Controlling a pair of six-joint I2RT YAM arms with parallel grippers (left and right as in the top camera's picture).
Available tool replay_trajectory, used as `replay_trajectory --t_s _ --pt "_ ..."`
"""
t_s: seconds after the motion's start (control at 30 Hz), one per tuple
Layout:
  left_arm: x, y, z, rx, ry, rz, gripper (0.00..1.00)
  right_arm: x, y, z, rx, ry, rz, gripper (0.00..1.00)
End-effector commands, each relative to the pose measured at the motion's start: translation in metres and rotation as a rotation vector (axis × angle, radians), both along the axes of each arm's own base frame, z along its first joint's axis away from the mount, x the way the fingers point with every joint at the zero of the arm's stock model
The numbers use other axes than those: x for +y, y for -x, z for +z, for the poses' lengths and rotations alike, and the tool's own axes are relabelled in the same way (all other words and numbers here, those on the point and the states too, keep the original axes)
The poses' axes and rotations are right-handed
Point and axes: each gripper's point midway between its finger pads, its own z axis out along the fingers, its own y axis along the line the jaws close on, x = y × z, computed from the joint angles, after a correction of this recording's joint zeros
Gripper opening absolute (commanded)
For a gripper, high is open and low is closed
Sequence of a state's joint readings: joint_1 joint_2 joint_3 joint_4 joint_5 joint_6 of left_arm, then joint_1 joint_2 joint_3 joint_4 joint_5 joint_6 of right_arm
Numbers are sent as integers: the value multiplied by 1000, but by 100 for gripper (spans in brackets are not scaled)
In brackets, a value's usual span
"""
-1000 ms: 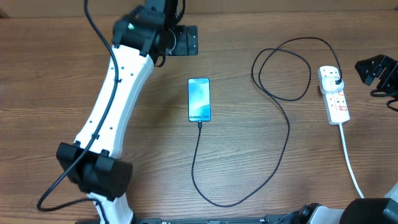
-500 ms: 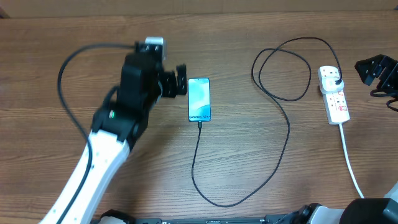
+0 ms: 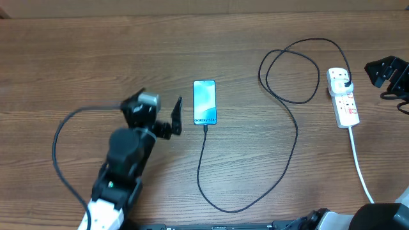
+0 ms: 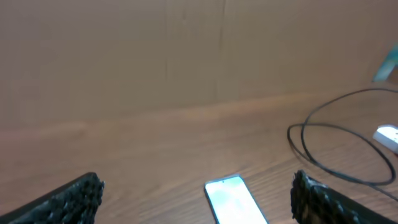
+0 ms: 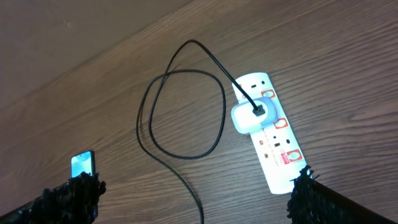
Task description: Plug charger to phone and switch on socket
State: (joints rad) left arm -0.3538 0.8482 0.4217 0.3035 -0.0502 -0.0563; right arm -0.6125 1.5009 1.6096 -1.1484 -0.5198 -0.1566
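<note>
You have one wooden bench (image 3: 77,51) carrying everything, with two arms over it. The left arm (image 3: 121,166) is the largest thing in the overhead view, coming up from the bottom edge, below and to the left of the phone (image 3: 205,102). Its left hand (image 3: 177,116) is high above the bench, to the left of the phone, and not touching it. In the left wrist view its two fingers (image 4: 68,199) are spread wide with nothing pinched, and one end of the phone shows low between them. Your right hand (image 3: 386,72) is far to the right of the phone, at the picture's edge just past the socket (image 3: 343,98). Its fingers (image 5: 336,202) are also spread wide and grip nothing.

There is one charger (image 3: 297,137), a long thin black cable. Its tip meets the phone's lower short edge, though how fully it is seated is too small to tell. From there the cable runs down, curves right, climbs, makes one loop up and to the right of the phone, and ends at a plug in the socket, near the end away from the cord.

There is one socket, a white power strip well to the right of the phone. One thick white cord (image 3: 359,163) trails from it toward the bottom edge. Its red switches are too small to read.

There is one phone, lying flat with its lit screen up.
</note>
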Motion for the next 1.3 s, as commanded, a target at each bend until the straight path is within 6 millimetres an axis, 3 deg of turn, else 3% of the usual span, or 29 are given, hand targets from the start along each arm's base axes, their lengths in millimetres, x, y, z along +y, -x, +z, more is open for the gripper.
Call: replay_trajectory --t_s 0.0,0.2,0.53,0.8,1.13,1.27 --pt "7 19 -4 -95 -59 -3 100 2 -1 1 -3 -5 4 100" --pt "17 46 -3 -205 -60 1 100 2 -1 1 -3 -5 4 100" --pt "41 68 -20 -301 -51 37 100 2 -1 0 -3 -5 4 100" --pt "58 71 -30 -262 -63 72 100 2 -1 0 -3 -5 4 100" --pt "84 74 -77 -76 -95 170 100 2 -1 1 -3 -5 4 100" --pt "94 74 -78 -67 -93 218 100 2 -1 1 -3 -5 4 100"
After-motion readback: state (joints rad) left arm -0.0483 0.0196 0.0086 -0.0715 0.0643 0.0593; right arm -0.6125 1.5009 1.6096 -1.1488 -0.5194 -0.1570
